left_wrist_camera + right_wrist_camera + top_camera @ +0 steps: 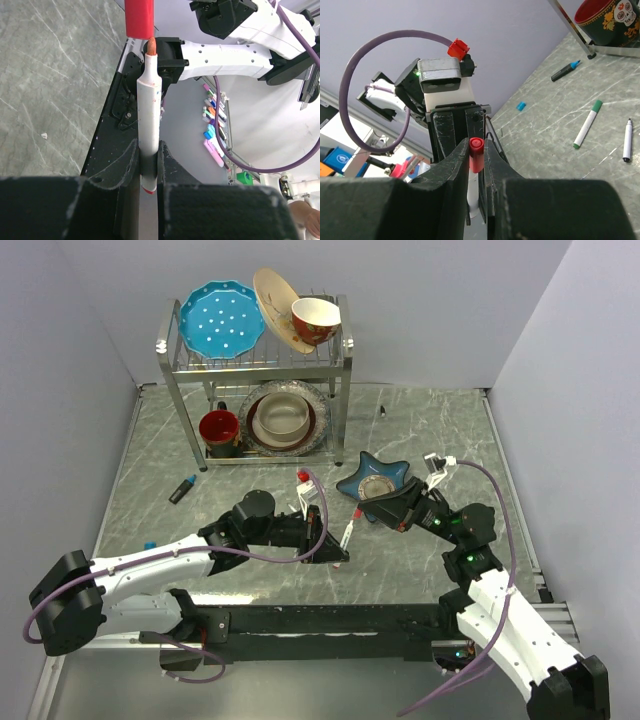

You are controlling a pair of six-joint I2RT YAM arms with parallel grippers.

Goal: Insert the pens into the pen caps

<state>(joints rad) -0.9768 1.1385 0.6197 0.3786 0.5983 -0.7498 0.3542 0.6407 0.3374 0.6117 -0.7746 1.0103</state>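
My left gripper is shut on a white-barrelled red pen, its uncapped red tip pointing away from the jaws. My right gripper is shut on the red cap. The pen's tip sits right at the cap's open mouth, slightly off to one side. The white barrel shows just beyond the cap. A dark marker with a blue end, a blue cap, a green pen and a black pen lie on the table.
A metal dish rack with plates, bowls and a red mug stands at the back. A blue star-shaped dish lies just behind the right gripper. A small dark item lies at the back right.
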